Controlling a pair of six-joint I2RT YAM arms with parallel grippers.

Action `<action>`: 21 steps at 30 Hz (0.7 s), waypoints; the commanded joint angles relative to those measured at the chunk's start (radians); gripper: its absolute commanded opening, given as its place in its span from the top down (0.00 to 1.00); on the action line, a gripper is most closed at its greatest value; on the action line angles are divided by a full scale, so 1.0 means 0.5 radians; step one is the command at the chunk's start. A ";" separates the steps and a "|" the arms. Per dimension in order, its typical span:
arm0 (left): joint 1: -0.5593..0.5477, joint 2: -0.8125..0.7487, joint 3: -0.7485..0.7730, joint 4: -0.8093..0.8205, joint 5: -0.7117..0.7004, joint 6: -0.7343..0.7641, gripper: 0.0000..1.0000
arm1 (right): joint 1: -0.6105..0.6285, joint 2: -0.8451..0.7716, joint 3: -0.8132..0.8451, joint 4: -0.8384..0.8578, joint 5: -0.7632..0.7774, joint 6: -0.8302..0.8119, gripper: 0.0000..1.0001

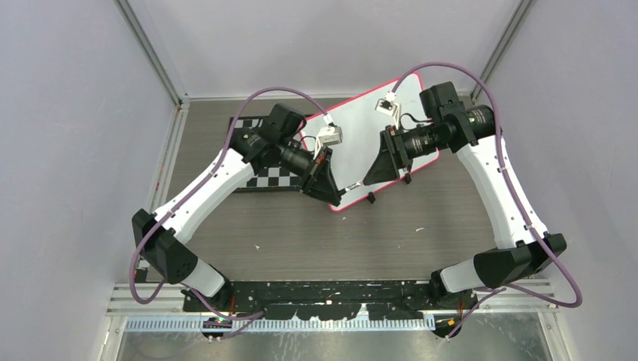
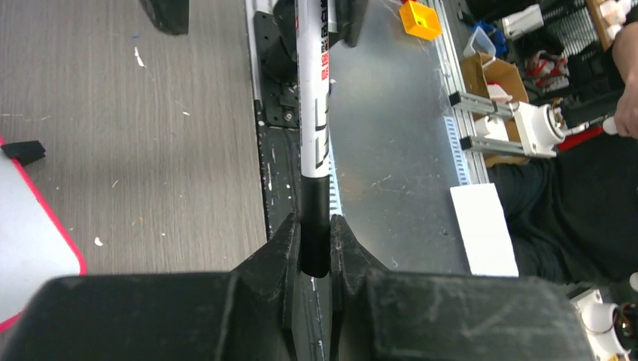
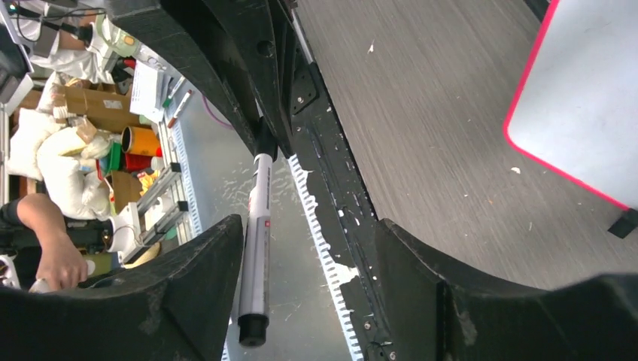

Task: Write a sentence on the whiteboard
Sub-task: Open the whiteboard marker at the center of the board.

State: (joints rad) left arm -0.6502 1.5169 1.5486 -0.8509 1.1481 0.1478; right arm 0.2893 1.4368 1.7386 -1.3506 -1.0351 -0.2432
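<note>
The whiteboard (image 1: 361,120) lies tilted at the back middle of the table, and the part I can see is blank; the sentence does not show in any view. My left gripper (image 1: 335,197) is over the board's near corner, shut on the black end of a white marker (image 2: 314,113). The marker spans to my right gripper (image 1: 370,179), which is open. In the right wrist view the marker (image 3: 256,248) lies between the spread fingers (image 3: 188,286), close beside the left one. A board corner shows in the left wrist view (image 2: 22,218) and in the right wrist view (image 3: 587,113).
A black-and-white checkerboard (image 1: 274,179) lies left of the whiteboard, under my left arm. A black clip (image 1: 371,198) sits on the board's near edge. The black base rail (image 1: 331,289) runs along the table's near edge. Cluttered shelves and a person (image 2: 587,188) are beyond it.
</note>
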 commanded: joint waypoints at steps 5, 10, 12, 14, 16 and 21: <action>-0.082 0.110 0.207 -0.323 0.044 0.308 1.00 | 0.111 -0.139 -0.106 0.215 0.009 0.178 0.44; -0.132 0.172 0.245 -0.386 0.003 0.366 1.00 | 0.157 -0.121 -0.087 0.166 0.015 0.142 0.51; -0.132 0.181 0.246 -0.375 0.010 0.350 1.00 | 0.168 -0.111 -0.070 0.086 0.021 0.062 0.58; -0.132 0.187 0.254 -0.370 0.007 0.342 1.00 | 0.175 -0.115 -0.081 0.041 0.036 0.013 0.60; -0.132 0.187 0.261 -0.358 0.008 0.331 1.00 | 0.186 -0.123 -0.104 0.013 0.065 -0.022 0.60; -0.132 0.202 0.278 -0.354 0.009 0.313 1.00 | 0.197 -0.151 -0.139 -0.007 0.104 -0.043 0.56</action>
State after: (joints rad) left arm -0.7185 1.6192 1.6402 -1.0248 1.1427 0.2962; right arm 0.3805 1.3937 1.6760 -1.3285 -1.0019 -0.2333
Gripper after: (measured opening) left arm 0.120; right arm 0.434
